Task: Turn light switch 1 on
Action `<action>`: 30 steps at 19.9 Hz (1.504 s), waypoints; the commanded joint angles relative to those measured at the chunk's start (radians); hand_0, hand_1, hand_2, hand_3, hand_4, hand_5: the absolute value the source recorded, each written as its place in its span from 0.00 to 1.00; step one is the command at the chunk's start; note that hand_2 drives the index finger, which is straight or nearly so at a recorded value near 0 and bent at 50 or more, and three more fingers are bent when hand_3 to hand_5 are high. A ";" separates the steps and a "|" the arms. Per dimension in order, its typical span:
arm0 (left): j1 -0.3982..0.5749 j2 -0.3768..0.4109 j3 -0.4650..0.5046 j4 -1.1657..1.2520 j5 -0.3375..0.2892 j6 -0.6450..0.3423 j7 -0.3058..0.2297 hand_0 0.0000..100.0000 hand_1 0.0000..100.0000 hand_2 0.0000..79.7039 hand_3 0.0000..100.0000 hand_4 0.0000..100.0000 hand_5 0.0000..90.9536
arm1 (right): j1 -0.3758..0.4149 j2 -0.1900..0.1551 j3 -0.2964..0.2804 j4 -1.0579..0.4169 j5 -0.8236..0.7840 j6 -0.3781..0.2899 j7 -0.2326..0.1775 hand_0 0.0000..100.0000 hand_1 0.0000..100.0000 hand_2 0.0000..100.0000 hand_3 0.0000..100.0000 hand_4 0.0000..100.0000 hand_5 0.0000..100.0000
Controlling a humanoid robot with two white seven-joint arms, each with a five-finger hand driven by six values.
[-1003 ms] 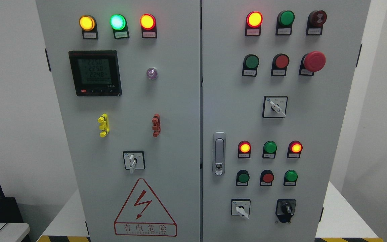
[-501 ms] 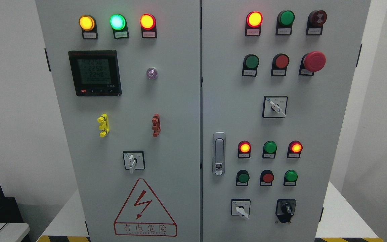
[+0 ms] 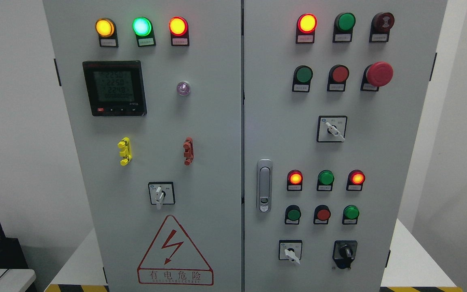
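Light switch 1 cannot be singled out on the grey control cabinet, since the small labels under its controls are too fine to read. The left door carries three lit lamps along the top, yellow, green and red, with a digital meter below them. Lower down sits a white-handled rotary selector, just above a triangular warning sign. The right door shows a lit red lamp at top left, a red mushroom stop button, a second rotary selector and a latch handle near the door seam. Below these come a row of three lamps, the outer two lit, a row of three push buttons, then a white selector and, near it, a black selector. The cabinet stands between white surfaces. Neither hand appears in the head view, so the state of the fingers cannot be told.
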 commanded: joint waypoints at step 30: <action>-0.257 -0.088 -0.533 -0.061 -0.220 0.371 0.324 0.23 0.41 0.72 0.71 0.76 0.73 | 0.000 0.001 0.017 0.000 -0.025 0.000 -0.001 0.12 0.39 0.00 0.00 0.00 0.00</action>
